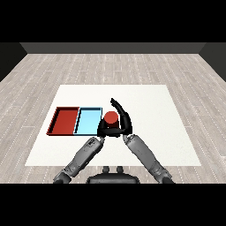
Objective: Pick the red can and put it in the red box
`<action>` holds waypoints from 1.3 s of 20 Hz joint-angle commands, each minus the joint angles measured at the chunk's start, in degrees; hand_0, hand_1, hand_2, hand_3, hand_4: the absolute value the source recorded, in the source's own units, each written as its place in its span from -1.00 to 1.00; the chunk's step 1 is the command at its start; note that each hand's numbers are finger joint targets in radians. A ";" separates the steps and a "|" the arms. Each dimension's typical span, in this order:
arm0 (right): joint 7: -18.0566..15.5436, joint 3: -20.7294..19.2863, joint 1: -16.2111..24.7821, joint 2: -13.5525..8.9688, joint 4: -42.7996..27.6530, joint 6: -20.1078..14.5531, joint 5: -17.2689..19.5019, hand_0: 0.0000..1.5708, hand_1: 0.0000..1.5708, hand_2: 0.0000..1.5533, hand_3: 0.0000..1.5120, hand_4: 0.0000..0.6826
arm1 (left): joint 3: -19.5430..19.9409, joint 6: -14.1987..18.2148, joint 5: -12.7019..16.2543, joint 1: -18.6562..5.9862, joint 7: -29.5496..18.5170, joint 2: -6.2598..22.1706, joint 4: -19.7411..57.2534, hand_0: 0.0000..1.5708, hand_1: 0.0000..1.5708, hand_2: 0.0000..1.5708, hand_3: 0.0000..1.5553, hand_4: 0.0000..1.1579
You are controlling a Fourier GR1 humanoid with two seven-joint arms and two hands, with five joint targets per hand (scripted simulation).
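Both black hands flank the small red cylindrical can [111,118], which stands upright on the white tabletop [150,110] just right of the light blue tray [88,120]. The left hand curls round it for lifting, the right hand half-curled, holding nothing; the red tray [65,121] lies leftward.
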 commanded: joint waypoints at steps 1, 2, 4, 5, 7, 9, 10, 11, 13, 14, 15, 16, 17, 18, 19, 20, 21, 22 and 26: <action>-3.06 -2.31 3.72 0.23 -0.54 1.07 0.03 -1.00 -1.00 -1.00 -1.00 -1.00 | 0.25 -0.69 -1.92 1.34 1.49 -0.20 -3.17 1.00 1.00 1.00 0.93 0.96; 0.54 -0.84 3.65 0.24 -4.15 1.08 3.05 -1.00 -1.00 -1.00 -1.00 -1.00 | 2.60 -2.64 -2.57 1.42 4.09 0.87 -4.76 1.00 1.00 1.00 0.92 0.96; -0.15 0.75 2.83 0.23 -1.81 -1.29 1.45 -1.00 -1.00 -1.00 -1.00 -1.00 | -2.25 1.49 -2.57 2.43 1.55 -0.19 -4.81 1.00 1.00 1.00 0.92 0.97; 2.20 -2.22 4.43 -0.14 -4.53 0.93 4.28 -1.00 -1.00 -1.00 -1.00 -1.00 | 2.20 -3.70 -1.07 4.35 -4.51 -0.19 -0.02 1.00 1.00 1.00 0.92 0.97; -1.11 -6.08 -0.40 0.20 1.54 3.08 0.56 -1.00 -1.00 -1.00 -1.00 -1.00 | 2.39 -2.30 -2.55 2.38 -1.73 -0.20 -1.56 1.00 1.00 1.00 0.91 0.96; -1.96 -6.33 2.00 0.22 -1.79 4.31 -0.10 -1.00 -1.00 -1.00 -1.00 -1.00 | 4.21 -4.24 -1.86 0.67 -0.12 -0.20 -0.45 1.00 1.00 1.00 0.91 0.96; -1.31 -7.50 1.10 0.22 -1.47 3.79 -0.93 -1.00 -1.00 -1.00 -1.00 -1.00 | 2.28 -3.28 -4.83 4.85 2.83 0.50 -5.89 1.00 1.00 1.00 0.91 0.96; -0.19 -10.21 1.91 -1.27 -4.01 4.71 -0.20 -1.00 -1.00 -1.00 -1.00 -1.00 | 1.17 0.08 -4.72 1.88 5.20 -0.19 -6.84 1.00 1.00 1.00 0.90 0.96; -2.24 -9.80 7.83 -2.83 -9.40 7.66 -2.76 -1.00 -1.00 -1.00 -1.00 -1.00 | -1.84 2.26 -3.55 4.88 -0.33 -0.19 -5.33 1.00 1.00 1.00 0.90 0.96; 0.92 -11.22 6.20 -3.58 -11.85 8.13 -3.30 -1.00 -1.00 -1.00 -1.00 -1.00 | 5.36 -3.48 -4.05 3.27 0.57 1.36 -2.72 1.00 1.00 1.00 0.90 0.96; 2.47 -13.57 4.85 -5.24 -13.63 8.68 -3.44 -1.00 -1.00 -1.00 -1.00 -1.00 | 5.18 -3.65 -4.17 2.87 1.63 1.17 -3.52 1.00 1.00 1.00 0.89 0.96; 2.97 -13.66 7.26 -6.51 -17.07 8.15 -2.92 -1.00 -1.00 -1.00 -1.00 -1.00 | 3.72 -1.01 -6.50 2.73 4.59 1.87 -6.24 1.00 1.00 1.00 0.88 0.96; -1.23 -9.98 12.97 -3.86 -18.18 7.54 -1.67 -1.00 -1.00 -1.00 -1.00 -1.00 | 5.64 -2.54 -6.01 1.94 3.59 0.11 -3.07 1.00 1.00 1.00 0.89 0.96; 0.14 -8.84 14.88 -3.71 -20.65 6.57 -0.94 -1.00 -1.00 -1.00 -1.00 -1.00 | 8.11 -4.29 -5.07 1.77 2.00 2.19 -3.72 1.00 1.00 1.00 0.89 0.97; 1.40 -14.69 11.20 -6.45 -19.66 10.21 -5.07 -1.00 -1.00 -1.00 -1.00 -1.00 | 10.24 -6.82 -4.48 -0.36 -0.56 2.35 1.60 1.00 1.00 1.00 0.90 0.97; -5.68 -15.99 17.35 -7.75 -18.73 11.88 -7.07 -1.00 -1.00 -1.00 -1.00 -1.00 | 7.27 -5.61 -4.92 7.16 2.95 6.38 -7.87 1.00 1.00 1.00 0.89 0.99; -2.72 -16.96 19.29 -9.63 -23.77 12.52 -7.29 -1.00 -1.00 -1.00 -1.00 -1.00 | 9.19 -4.24 -5.84 1.66 2.91 3.25 -3.51 1.00 1.00 1.00 0.89 0.99; -1.89 -17.51 17.99 -9.82 -22.08 12.35 -5.83 -1.00 -1.00 -1.00 -1.00 -1.00 | 10.65 -4.48 -6.38 1.02 3.47 4.40 -3.52 1.00 1.00 1.00 0.89 0.98; -6.19 -18.10 29.03 -10.78 -25.36 12.77 -5.82 -1.00 -1.00 -1.00 -1.00 -1.00 | 14.20 -3.79 -7.35 0.20 9.10 10.70 -8.17 1.00 1.00 0.99 0.87 0.95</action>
